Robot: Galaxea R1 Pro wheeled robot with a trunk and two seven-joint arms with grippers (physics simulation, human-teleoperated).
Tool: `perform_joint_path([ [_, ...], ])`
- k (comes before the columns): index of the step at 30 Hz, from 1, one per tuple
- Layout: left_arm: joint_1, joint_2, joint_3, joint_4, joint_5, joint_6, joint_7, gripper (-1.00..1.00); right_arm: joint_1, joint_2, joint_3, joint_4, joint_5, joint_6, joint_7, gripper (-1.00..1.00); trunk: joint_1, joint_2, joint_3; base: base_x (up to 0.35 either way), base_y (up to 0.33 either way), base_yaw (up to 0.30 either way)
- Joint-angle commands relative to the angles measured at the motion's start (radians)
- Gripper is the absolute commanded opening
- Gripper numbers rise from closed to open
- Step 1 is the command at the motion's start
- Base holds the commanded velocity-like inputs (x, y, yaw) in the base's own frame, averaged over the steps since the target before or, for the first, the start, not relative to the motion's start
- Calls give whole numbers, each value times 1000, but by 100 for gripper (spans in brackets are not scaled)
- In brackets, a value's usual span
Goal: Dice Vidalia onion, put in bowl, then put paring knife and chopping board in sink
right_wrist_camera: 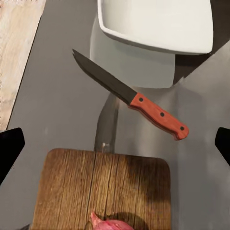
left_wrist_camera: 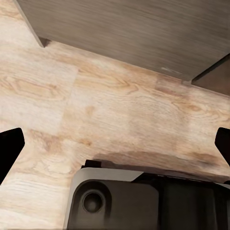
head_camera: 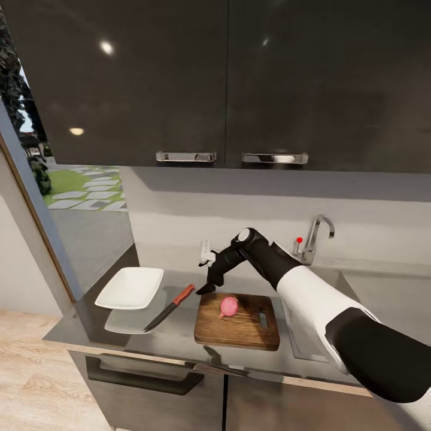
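Hovering wide-open right gripper point(head_camera: 206, 286) above grey countertop point(head_camera: 179, 335), Vidalia onion point(head_camera: 229, 306) on chopping board point(head_camera: 239, 329), paring knife point(head_camera: 170, 307) beside, left gripper spread over wood floor point(left_wrist_camera: 96, 120).

1. The chopping board point(head_camera: 237, 321), below the right jaws, is seen as dark brown wood with a marked grain and a matt finish.
2. The paring knife point(right_wrist_camera: 128, 95), ahead of the right jaws, is shown with a dark matt blade and a red-orange handle with dark rivets.
3. The bowl point(head_camera: 130, 288) is rendered white, smooth and slightly glossy.
4. The surface point(head_camera: 78, 326) is seen grey, smooth and faintly reflective.
5. The tap point(head_camera: 317, 234) is shown as shiny chrome.
6. The floor point(left_wrist_camera: 110, 120), under the left jaws, is seen as pale grained wood.
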Motion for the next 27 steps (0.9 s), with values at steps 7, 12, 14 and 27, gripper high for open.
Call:
perform_joint_path([
  [7, 0, -2, 1, 1, 10, -1, -2, 100, -1, 18, 0, 56, 3, 66, 92, 100, 0, -2, -2, 119, 89, 0],
  [12, 0, -2, 1, 0, 10, -1, -2, 100, -1, 25, 1, 78, 3, 67, 107, 100, 0, -2, -2, 149, 115, 0],
  [14, 0, -2, 1, -1, 10, -1, -2, 100, -1, 28, 1, 87, 3, 67, 113, 100, 0, -2, -2, 150, 117, 0],
  [27, 0, -2, 1, 1, 10, -1, -2, 100, 0, 10, -2, 128, 7, 70, 102, 100, 0, -2, -2, 170, 140, 0],
])
